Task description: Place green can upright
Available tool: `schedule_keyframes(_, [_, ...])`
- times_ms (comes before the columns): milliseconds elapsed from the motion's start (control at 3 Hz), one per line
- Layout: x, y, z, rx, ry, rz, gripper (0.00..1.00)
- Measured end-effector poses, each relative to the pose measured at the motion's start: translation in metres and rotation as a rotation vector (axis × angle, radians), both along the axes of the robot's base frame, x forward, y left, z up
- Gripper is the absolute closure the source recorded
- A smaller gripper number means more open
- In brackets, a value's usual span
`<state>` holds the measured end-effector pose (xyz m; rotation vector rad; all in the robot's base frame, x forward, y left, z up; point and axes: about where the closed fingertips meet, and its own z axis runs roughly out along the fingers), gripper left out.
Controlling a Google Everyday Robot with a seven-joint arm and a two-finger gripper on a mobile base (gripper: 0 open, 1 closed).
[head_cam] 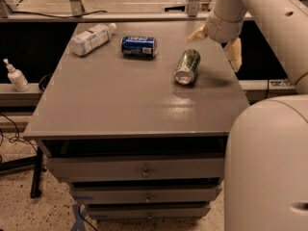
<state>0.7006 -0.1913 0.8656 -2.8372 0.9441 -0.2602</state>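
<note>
The green can (186, 66) lies on its side on the right part of the grey table top (120, 100), its silver end facing the front. My gripper (216, 44) hangs just behind and to the right of the can, above the table's right edge. Its two cream fingers (234, 53) are spread apart and hold nothing. The gripper does not touch the can.
A dark-blue can (138, 46) lies on its side at the back middle. A white-labelled plastic bottle (91, 38) lies at the back left. A pump bottle (14, 76) stands on a ledge left of the table. My white body (269, 167) fills the lower right. Drawers (144, 170) sit below the table top.
</note>
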Motion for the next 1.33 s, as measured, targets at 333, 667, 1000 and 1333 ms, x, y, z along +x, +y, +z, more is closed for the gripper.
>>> schedule_keyframes(333, [-0.01, 0.012, -0.016, -0.023, 0.039, 0.043, 0.0])
schedule_keyframes(667, [-0.022, 0.031, -0.025, -0.048, 0.066, 0.105, 0.0])
schedule_keyframes(1000, [-0.027, 0.051, -0.034, -0.095, 0.086, 0.176, 0.0])
schedule_keyframes(1333, [-0.025, 0.078, -0.038, -0.146, 0.087, 0.265, 0.18])
